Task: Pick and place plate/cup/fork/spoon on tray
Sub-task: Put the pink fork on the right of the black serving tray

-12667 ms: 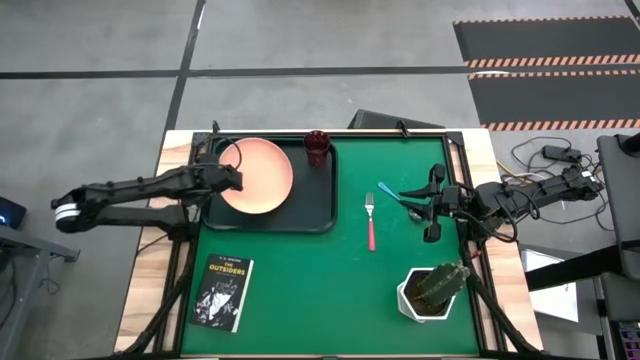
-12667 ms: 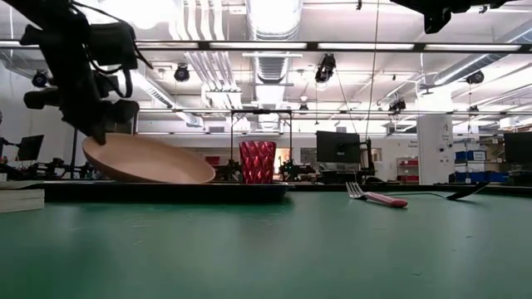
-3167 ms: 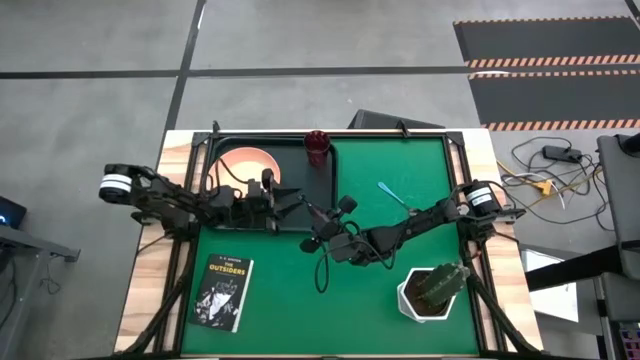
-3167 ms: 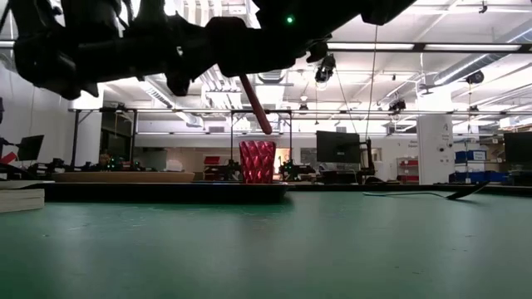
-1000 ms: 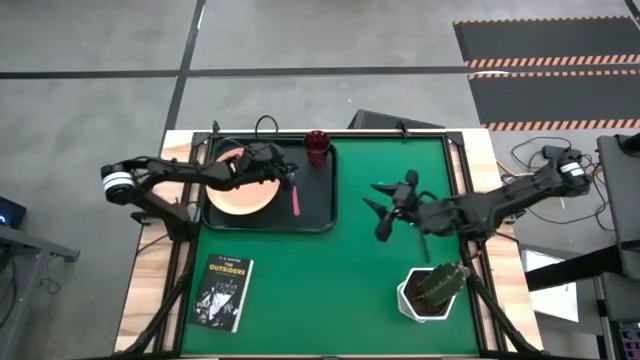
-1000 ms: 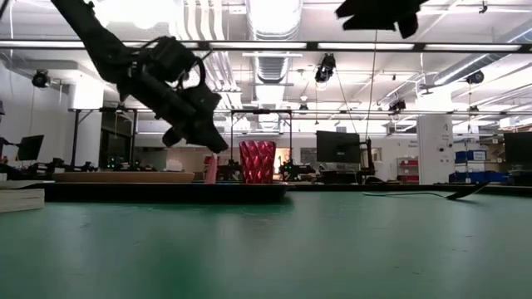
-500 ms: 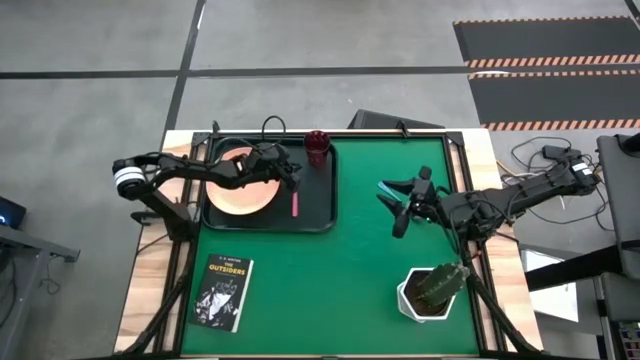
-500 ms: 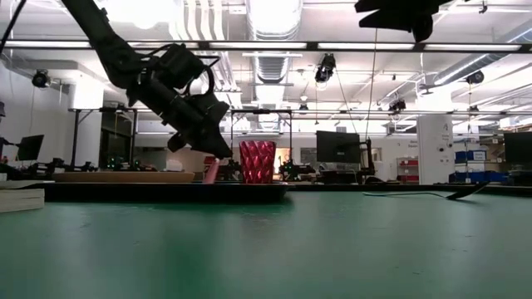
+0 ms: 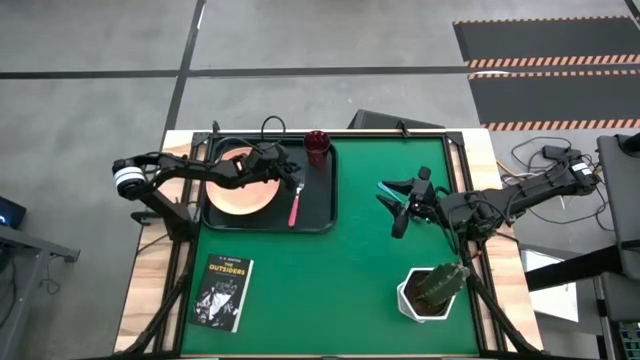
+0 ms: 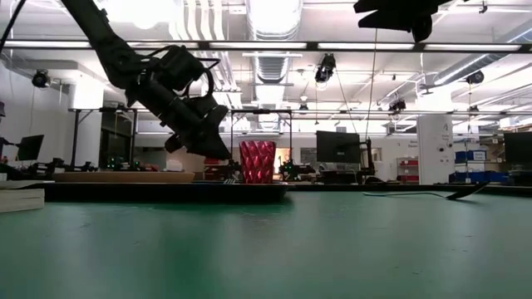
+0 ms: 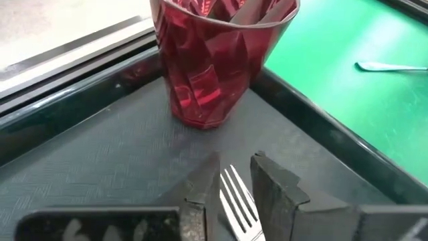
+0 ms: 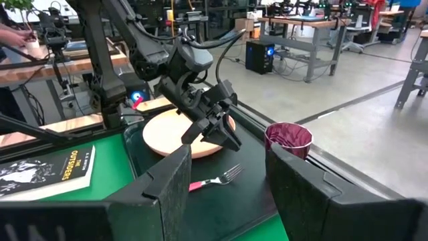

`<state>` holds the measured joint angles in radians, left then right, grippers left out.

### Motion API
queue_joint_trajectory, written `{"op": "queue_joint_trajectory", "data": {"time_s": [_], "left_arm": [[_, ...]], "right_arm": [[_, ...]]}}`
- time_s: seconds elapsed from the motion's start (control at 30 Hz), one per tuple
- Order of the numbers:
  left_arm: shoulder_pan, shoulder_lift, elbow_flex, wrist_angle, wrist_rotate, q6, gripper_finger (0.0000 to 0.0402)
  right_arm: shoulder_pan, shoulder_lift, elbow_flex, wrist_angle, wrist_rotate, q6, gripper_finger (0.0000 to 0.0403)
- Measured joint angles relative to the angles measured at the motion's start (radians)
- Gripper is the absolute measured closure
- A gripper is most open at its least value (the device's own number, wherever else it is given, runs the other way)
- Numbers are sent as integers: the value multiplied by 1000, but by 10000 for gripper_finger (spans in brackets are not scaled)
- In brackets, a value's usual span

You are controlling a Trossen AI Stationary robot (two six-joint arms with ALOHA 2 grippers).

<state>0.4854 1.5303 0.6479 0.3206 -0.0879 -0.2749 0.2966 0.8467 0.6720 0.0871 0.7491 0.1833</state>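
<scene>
The peach plate and the dark red cup stand on the dark tray. The pink-handled fork lies flat on the tray floor beside the plate, tines toward the cup. My left gripper hovers open just above the tines, one finger on either side. The teal-handled spoon rests on the green mat, also seen in the left wrist view as the spoon. My right gripper hangs open above the spoon.
A book lies on the mat near the front left. A white pot with a cactus stands at the front right. Green mat lies open between them. The tray's raised rim runs between fork and spoon.
My left gripper has let go of the fork. The fork stood tilted with its handle end on the tray, and now it lies flat there. My right gripper has gone a little toward the table's right edge and then kept still.
</scene>
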Motion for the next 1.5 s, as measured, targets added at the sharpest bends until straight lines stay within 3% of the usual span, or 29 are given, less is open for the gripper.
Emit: {"op": "queue_joint_trajectory", "data": {"time_s": [0.27, 0.5, 0.63, 0.8, 1.2, 1.5], "left_arm": [[-75, -10, 0, -3, 45, -7, 329], [-234, -7, 36, -169, -161, 3, 349], [-270, -5, 37, -245, -168, 3, 374], [-285, 15, 31, -248, -155, 98, 399], [-281, 118, 43, -210, -162, 129, 398], [-278, 122, 36, -180, -285, 101, 398]], "right_arm": [[0, 0, 0, 0, 1, 0, 222], [0, 0, 0, 0, 1, -1, 222], [0, 0, 0, 0, 1, 0, 222], [0, 0, 0, 0, 1, 0, 222], [0, 0, 1, -1, 1, 0, 223], [0, 0, 1, -1, 1, 0, 222]]}}
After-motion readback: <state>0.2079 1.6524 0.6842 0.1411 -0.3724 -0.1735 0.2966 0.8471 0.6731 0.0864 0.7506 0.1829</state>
